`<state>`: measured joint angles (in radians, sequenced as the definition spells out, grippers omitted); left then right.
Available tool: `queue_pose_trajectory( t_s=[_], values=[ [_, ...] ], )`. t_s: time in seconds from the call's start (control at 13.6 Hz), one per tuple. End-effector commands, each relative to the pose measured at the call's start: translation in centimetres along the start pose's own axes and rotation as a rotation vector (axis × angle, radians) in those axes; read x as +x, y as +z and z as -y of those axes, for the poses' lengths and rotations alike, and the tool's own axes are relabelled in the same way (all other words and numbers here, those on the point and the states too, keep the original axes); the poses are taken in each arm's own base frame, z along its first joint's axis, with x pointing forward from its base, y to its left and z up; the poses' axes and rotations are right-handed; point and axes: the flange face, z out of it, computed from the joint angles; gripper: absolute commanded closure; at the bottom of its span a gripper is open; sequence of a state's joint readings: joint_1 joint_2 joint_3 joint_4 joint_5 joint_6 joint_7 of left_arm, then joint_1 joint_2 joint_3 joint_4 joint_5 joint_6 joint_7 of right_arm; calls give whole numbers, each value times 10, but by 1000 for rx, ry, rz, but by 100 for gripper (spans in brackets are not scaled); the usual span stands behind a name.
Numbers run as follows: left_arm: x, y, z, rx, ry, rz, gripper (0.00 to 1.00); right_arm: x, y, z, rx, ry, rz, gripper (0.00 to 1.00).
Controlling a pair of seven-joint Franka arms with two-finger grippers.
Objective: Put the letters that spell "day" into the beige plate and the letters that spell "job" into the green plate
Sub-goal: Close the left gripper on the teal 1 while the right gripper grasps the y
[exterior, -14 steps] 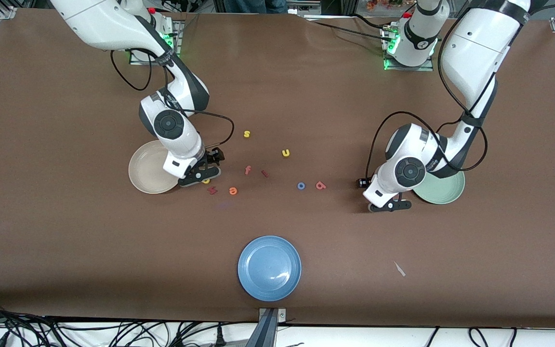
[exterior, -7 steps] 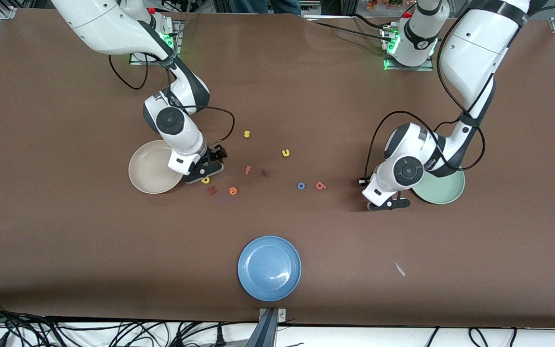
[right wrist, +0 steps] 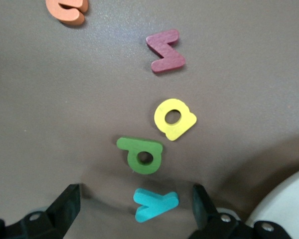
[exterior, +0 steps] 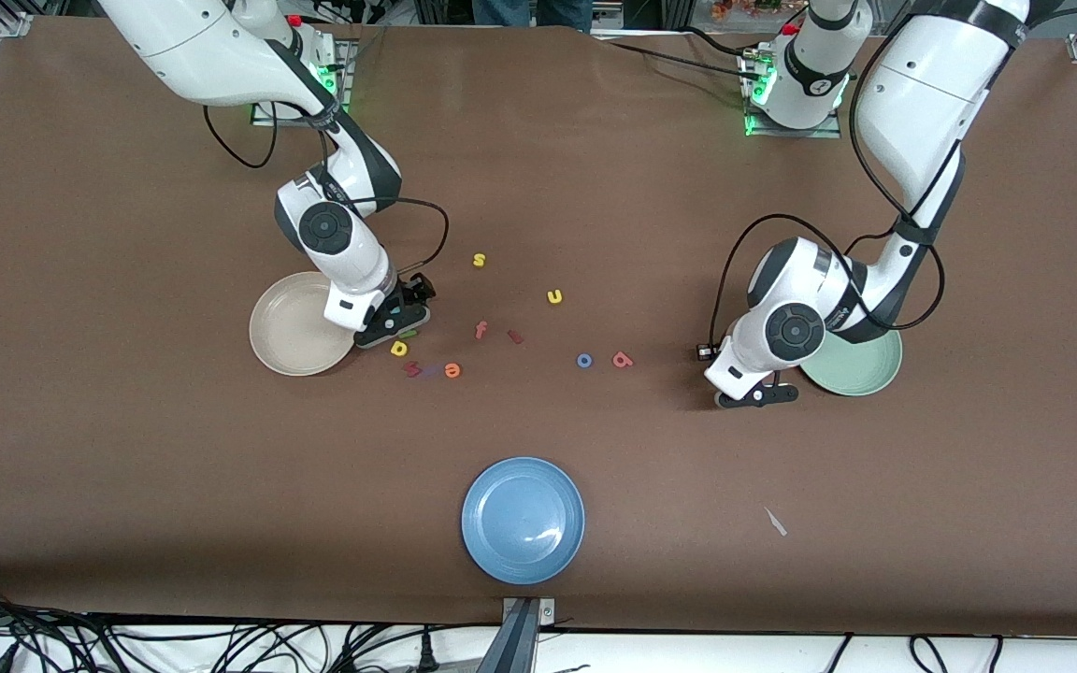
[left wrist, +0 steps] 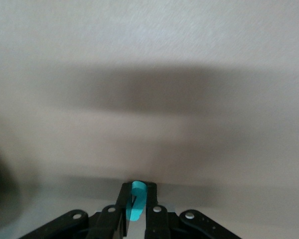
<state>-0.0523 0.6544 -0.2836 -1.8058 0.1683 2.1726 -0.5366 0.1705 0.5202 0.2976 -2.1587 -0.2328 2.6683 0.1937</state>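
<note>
My left gripper (exterior: 756, 396) is low at the rim of the green plate (exterior: 861, 369), shut on the teal "j" (left wrist: 136, 201), which stands on edge between its fingers. The blue "o" (exterior: 584, 360) and salmon "b" (exterior: 623, 359) lie side by side mid-table. My right gripper (exterior: 393, 329) stands open beside the beige plate (exterior: 291, 336), one finger on each side of the teal "y" (right wrist: 156, 204). Just past the "y" lie the green "d" (right wrist: 140, 155), then the yellow "a" (right wrist: 174, 118) (exterior: 398, 349). The right hand hides the "y" in the front view.
A maroon letter (exterior: 413, 369) and an orange "e" (exterior: 452, 370) lie close to the "a". A pink "f" (exterior: 481, 329), a dark red stick (exterior: 514, 336), a yellow "u" (exterior: 554, 296) and a yellow "s" (exterior: 479, 260) are scattered mid-table. A blue plate (exterior: 523, 519) sits near the front edge.
My right gripper has come down a little and stands over the "y". My left gripper has stayed put and closed on the teal "j".
</note>
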Motion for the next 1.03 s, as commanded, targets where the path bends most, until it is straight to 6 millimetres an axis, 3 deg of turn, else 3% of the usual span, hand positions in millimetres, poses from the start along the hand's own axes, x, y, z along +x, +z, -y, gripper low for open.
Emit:
queue_pose_trajectory(
  t_s=[0.0,0.22,0.37,0.52,0.66,0.81,0.96],
  values=[
    [-9,-51,27,46,56,21,100,-12,-1,-4,-6,-17,-8,1],
    [-14,-104,86,-1,146,90,100,-12,0,-11,-10,-33,-16,27],
    [-12,-111,133,-10,193,140,100,-12,0,-13,-10,-47,-23,48],
    [-1,-102,183,-32,222,149,100,-14,2,-16,-9,-43,-23,69],
    [11,-85,224,-61,220,150,100,-14,1,-21,-9,-33,-26,80],
    [26,-56,234,-46,215,120,100,-13,-2,-22,-11,-33,-29,81],
    [31,-27,239,-2,235,141,100,-8,-19,-32,-26,-34,-45,81]
  ],
)
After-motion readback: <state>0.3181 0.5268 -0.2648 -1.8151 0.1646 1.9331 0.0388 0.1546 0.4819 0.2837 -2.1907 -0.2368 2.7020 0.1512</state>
